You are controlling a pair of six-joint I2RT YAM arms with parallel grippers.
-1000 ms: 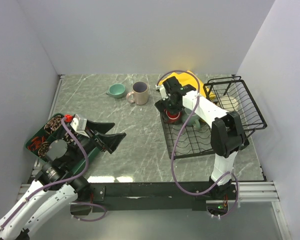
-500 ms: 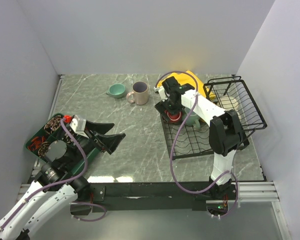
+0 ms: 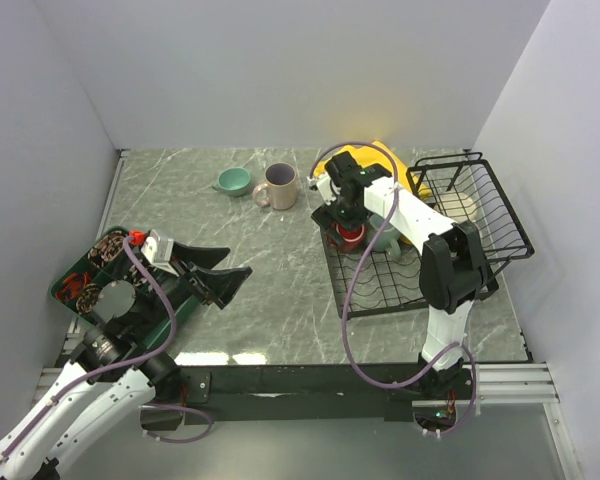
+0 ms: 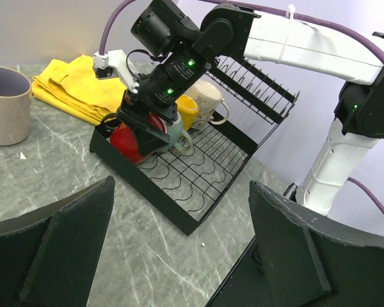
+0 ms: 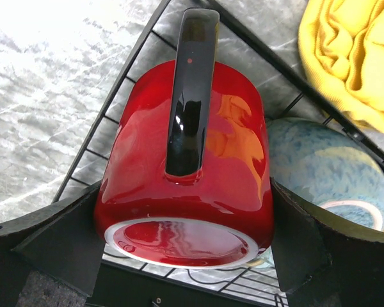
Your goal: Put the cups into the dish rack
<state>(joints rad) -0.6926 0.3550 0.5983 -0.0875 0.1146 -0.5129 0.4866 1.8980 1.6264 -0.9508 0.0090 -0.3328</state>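
White walls are hemming the grey marble desk [image 3: 280,265] on three sides. At its right edge the black wire dish rack [image 3: 380,290] is carrying the red mug [image 5: 185,160], which is upside down in the rack's far-left corner, just beside a grey-teal mug [image 5: 326,166]. The right arm's fingers [image 5: 57,240] are gripping it. The left arm's fingers [image 4: 64,243] are hovering released near the left edge, with broad marble separating them from the rack. A beige-pink mug [image 3: 278,186] and a teal cup [image 3: 234,180] are standing near the far edge.

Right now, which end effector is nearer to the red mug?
Right. The right end effector straddles the red mug; the left end effector hangs far off, above the table's left side.
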